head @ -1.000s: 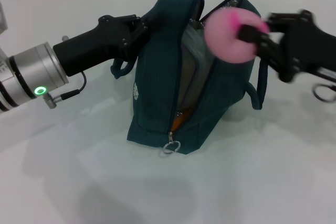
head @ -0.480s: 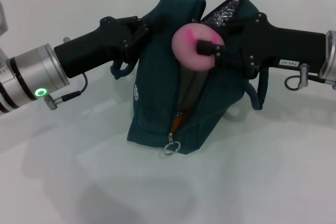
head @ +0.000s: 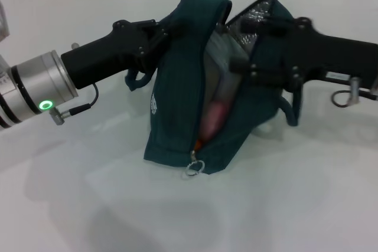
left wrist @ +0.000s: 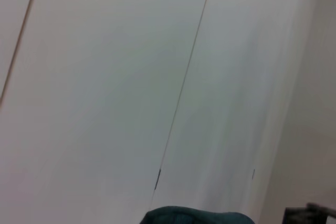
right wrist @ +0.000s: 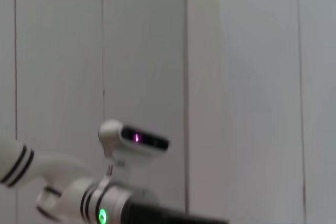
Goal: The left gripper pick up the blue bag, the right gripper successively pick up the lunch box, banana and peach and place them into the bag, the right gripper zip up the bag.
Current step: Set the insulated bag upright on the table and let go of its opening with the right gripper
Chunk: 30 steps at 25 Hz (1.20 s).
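Observation:
The blue bag [head: 177,104] stands upright in the middle of the white table [head: 307,193], its top held open. My left gripper [head: 160,30] is shut on the bag's left upper edge and holds it up. A strip of the bag also shows in the left wrist view [left wrist: 194,216]. My right gripper [head: 248,48] is at the bag's mouth on the right, fingers spread and empty. The peach [head: 214,116] lies low inside the opening. An orange bit of the banana [head: 199,141] shows beneath it. The lunch box [head: 220,48] stands inside, mostly hidden. The zipper's ring pull [head: 192,168] hangs at the bag's front foot.
A loop handle [head: 289,107] hangs on the bag's right side under my right arm. The right wrist view shows a panelled wall, my left arm's wrist camera and my left arm's green light [right wrist: 102,215].
My right gripper carried the peach leftward to the bag's mouth and let it go. The peach now lies down inside the bag. My left arm has not moved.

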### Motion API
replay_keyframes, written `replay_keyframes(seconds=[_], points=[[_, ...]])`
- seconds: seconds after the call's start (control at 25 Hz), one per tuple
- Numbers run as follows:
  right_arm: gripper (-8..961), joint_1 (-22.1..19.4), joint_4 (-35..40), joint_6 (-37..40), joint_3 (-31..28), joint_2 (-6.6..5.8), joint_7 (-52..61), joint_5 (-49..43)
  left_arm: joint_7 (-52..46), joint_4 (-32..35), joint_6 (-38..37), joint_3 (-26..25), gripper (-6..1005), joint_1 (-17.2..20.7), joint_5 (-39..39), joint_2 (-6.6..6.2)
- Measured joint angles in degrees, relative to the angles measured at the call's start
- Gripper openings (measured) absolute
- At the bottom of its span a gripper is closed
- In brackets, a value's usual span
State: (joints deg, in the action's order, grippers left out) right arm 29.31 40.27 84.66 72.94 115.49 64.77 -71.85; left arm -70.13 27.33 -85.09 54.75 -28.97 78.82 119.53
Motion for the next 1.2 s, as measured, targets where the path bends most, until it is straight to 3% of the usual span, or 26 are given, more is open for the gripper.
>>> replay_keyframes(seconds=[0.24,0.4,0.6,0.8,1.0,1.2], points=[[728,-9.6,7.5,2.7,-0.6,-0.78,0.5,0.2,0.0,0.0,0.0,0.0,38,0.4,-0.1,0.0],[718,-13.5,7.2,1.7,-2.0,-1.27,1.5,-4.9,0.0,-0.1,0.0,0.0,38,0.4,0.0,0.0],[678,-11.5,4.3,-2.5,-1.6,-0.64,5.5,-13.7,0.0,-0.2,-0.2,0.0,38,0.1,0.1,0.05],[632,-7.7,-0.6,-4.3,-0.9,-0.3,5.7,-14.7,0.0,-0.2,-0.7,0.1,38,0.1,0.0,0.1],[398,-6.7,-1.7,-4.0,-1.0,-0.26,5.3,-14.7,0.3,-0.7,-0.8,0.1,38,0.1,-0.3,0.18],[228,-7.6,-1.9,-2.5,-1.6,-0.27,1.7,-11.9,1.7,-1.7,-0.8,-0.2,38,-0.1,-0.3,0.17]])
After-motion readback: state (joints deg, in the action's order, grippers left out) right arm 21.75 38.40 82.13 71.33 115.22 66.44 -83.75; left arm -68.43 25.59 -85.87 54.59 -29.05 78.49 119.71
